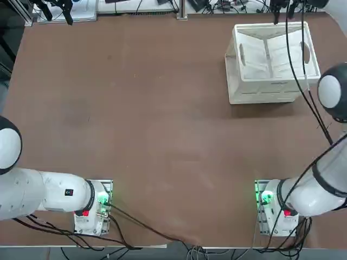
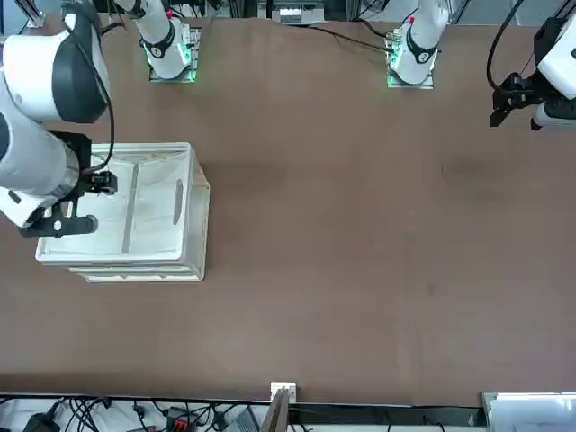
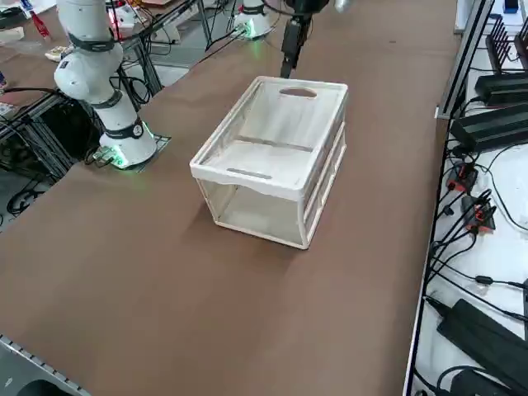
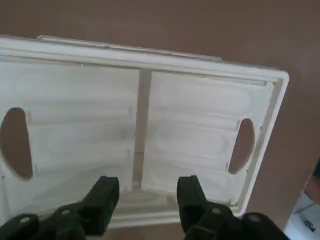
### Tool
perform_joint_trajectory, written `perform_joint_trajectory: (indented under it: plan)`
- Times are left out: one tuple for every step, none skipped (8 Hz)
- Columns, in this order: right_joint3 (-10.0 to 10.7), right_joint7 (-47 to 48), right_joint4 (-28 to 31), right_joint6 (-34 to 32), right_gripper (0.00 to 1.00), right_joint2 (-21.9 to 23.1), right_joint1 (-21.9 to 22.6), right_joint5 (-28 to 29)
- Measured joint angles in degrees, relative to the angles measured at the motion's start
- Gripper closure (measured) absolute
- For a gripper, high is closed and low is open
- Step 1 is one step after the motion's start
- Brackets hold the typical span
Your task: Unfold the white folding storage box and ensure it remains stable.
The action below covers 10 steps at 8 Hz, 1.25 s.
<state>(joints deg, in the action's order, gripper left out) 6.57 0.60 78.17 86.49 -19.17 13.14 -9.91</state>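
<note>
The white folding storage box [image 1: 269, 86] stands at the far right of the table as a raised crate, with its rim up and its long walls upright. Its two panels with oval handle cut-outs [image 4: 242, 145] lean inward and meet along a seam [image 4: 141, 125] in the middle. The box also shows in the front view [image 2: 184, 229] and the right side view [image 3: 272, 169]. My right gripper [image 4: 147, 200] hangs above the box over one long rim, open, with nothing between its black fingers [image 4: 102, 197]. It is a dark shape above the box's far end [image 3: 289, 45] and sits at the picture's top edge [image 1: 283, 10].
Black cables [image 1: 298, 65] run from my right arm across the box's right half. Power supplies and cables [image 3: 487, 91] lie on a bench just beyond the table's far edge. Bare brown table [image 1: 152, 119] stretches left of the box.
</note>
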Motion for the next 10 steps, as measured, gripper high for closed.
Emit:
perform_joint_trajectory:
  plan:
    - [0.01,-3.82,7.25,5.19,0.29,3.32,-2.43,0.34]
    - [0.04,-8.16,11.58,7.28,0.32,5.50,-5.17,1.04]
    - [0.06,-10.76,13.75,8.22,0.41,6.39,-7.26,1.43]
    - [0.04,-11.32,14.91,9.07,0.55,6.26,-8.15,1.49]
    - [0.01,-11.41,15.72,10.29,0.64,5.72,-8.75,1.49]
    - [0.01,-11.43,16.32,12.08,0.85,4.88,-9.66,1.49]
    - [0.01,-11.51,17.14,14.55,0.97,3.98,-10.61,1.49]
    - [0.01,-11.60,18.70,17.77,0.98,3.19,-11.48,1.49]
    - [0.01,-11.61,20.70,20.79,0.99,2.67,-12.27,1.49]
    - [0.01,-11.62,22.41,22.73,0.99,2.36,-12.92,1.49]
